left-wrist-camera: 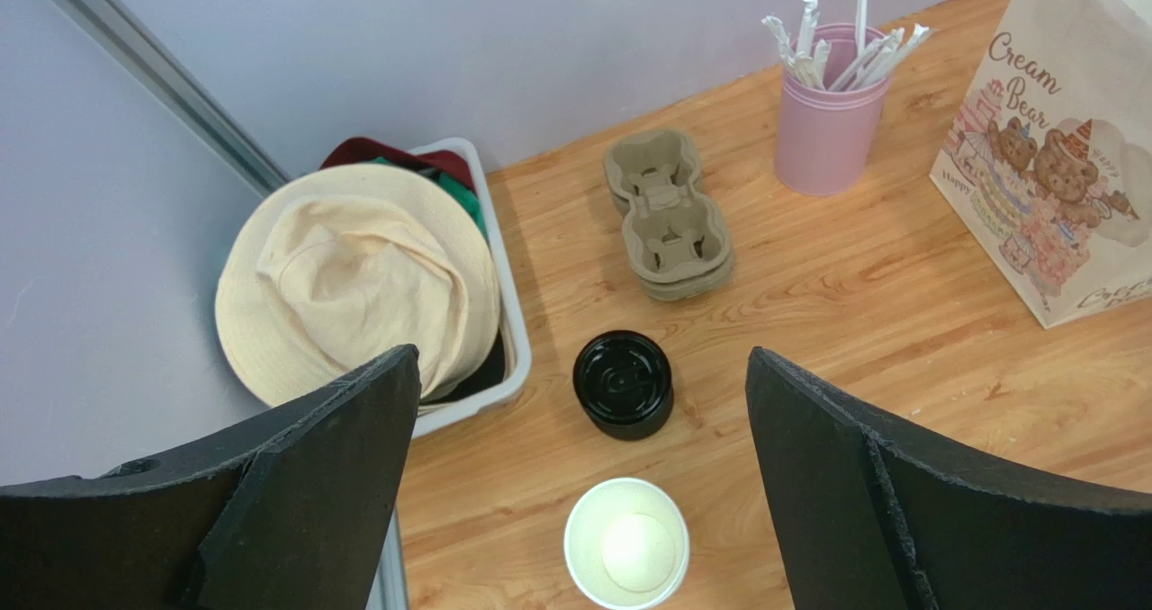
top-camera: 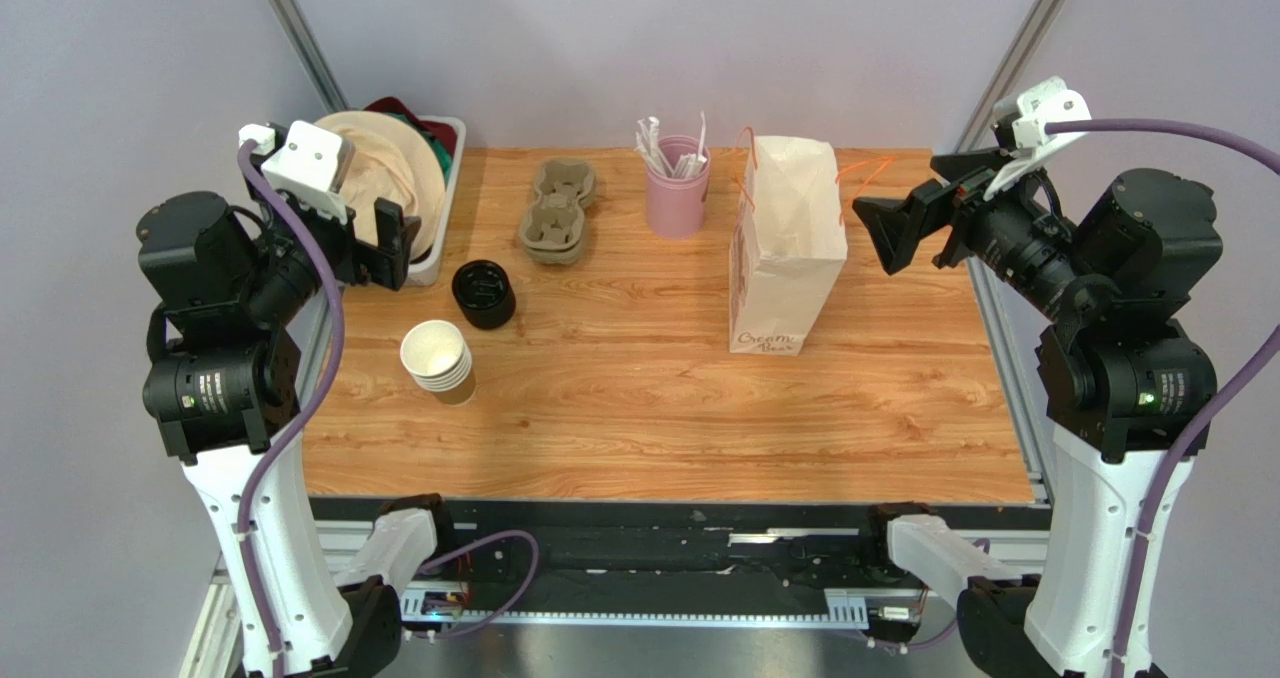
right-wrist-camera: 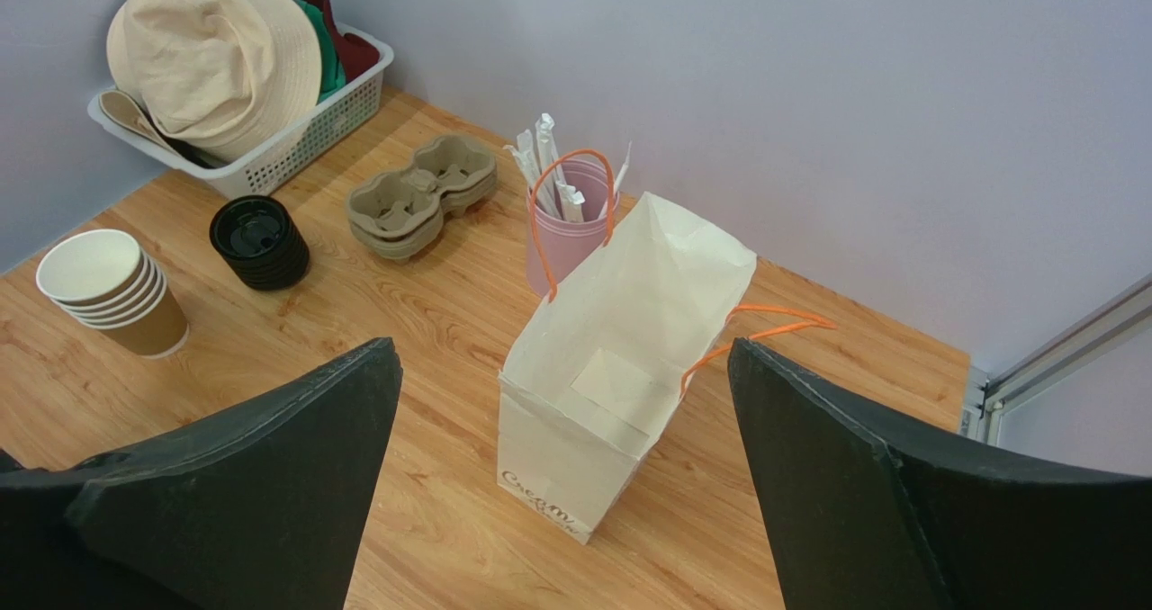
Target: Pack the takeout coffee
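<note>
1. A wood-grain table (top-camera: 646, 423) fills the scene, with pale grey-lilac walls behind and at both sides and a slanted metal post (top-camera: 293, 26) in each back corner.
2. Left gripper (left-wrist-camera: 579, 367) hangs high over the table's left edge, its dark fingers spread wide and holding nothing.
3. Right gripper (right-wrist-camera: 564, 354) hangs over the right side with its fingers just as wide apart, also empty.
4. The paper cups are nested in one stack (top-camera: 440, 375) near the left front. The top cup (top-camera: 431, 348), brown outside and white inside, sits upright in the cup below it.
5. Just behind the stack is a black pile of lids (top-camera: 483, 293).
6. In the back left corner a white basket (top-camera: 436, 251) carries a cream hat (top-camera: 383, 168), with red and green cloth under it.
7. Pulp carriers (top-camera: 559, 210) lie at the back, and beside them is a pink cup (top-camera: 676, 191) of wrapped sticks.
8. Right of centre a paper bag (top-camera: 784, 251) stands upright with its mouth open and its orange handles loose.
</note>
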`<state>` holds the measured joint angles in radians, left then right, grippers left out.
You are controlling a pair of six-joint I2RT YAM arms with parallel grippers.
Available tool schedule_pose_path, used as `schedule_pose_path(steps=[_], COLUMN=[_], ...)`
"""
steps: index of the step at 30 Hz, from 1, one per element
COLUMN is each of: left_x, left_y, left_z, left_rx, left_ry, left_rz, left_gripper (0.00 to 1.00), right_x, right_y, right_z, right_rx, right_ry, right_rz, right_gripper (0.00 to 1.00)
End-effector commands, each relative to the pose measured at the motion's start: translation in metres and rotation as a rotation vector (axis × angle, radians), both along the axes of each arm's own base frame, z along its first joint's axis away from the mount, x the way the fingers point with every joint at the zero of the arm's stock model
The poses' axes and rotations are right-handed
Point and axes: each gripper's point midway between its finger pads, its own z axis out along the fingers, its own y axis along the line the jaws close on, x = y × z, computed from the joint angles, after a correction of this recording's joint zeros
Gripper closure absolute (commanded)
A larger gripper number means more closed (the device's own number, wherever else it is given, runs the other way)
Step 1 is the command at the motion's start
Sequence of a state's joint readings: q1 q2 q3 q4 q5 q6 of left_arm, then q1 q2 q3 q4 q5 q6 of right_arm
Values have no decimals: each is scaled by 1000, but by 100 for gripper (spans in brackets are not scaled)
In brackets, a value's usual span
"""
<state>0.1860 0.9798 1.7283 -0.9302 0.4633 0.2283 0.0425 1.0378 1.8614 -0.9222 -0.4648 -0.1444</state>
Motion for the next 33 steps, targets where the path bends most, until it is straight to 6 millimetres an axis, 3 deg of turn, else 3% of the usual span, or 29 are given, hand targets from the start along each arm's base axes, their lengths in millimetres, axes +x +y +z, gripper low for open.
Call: schedule_pose_path(steps=[1, 9, 16, 20, 23, 25, 26, 27, 33], left_x=[1, 1, 7, 10, 14, 15, 16, 17, 23], left_y=[-1, -4, -27, -25, -25, -26, -24, -24, -8], left_z=[8, 5, 4, -1, -1, -2, -3, -4, -19], left_rx=[-13, -11, -32, -28, -32, -37, -33, -33, 11], left_ry=[-31, -26, -19, -10, -10, -7, -10, -7, 11], left_rz=[-4, -24, -179, -179, -178, -181, -175, -172, -92], left_gripper=[1, 1, 1, 1, 1, 1, 1, 1, 1], right_x=[-4, -5, -3, 5, 26, 33, 45, 46, 64], right_y=[4, 7, 22, 34, 40, 48, 54, 65, 132], right_z=[11, 8, -4, -13, -15, -14, -26, -22, -55], right_rx=[23, 10, -72, -66, -46, -56, -72, -118, -343], right_ry=[-36, -35, -43, -23, 6, 13, 59, 34, 3], right_rz=[23, 49, 175, 252, 258, 265, 268, 271, 309], right_gripper=[1, 1, 1, 1, 1, 1, 1, 1, 1])
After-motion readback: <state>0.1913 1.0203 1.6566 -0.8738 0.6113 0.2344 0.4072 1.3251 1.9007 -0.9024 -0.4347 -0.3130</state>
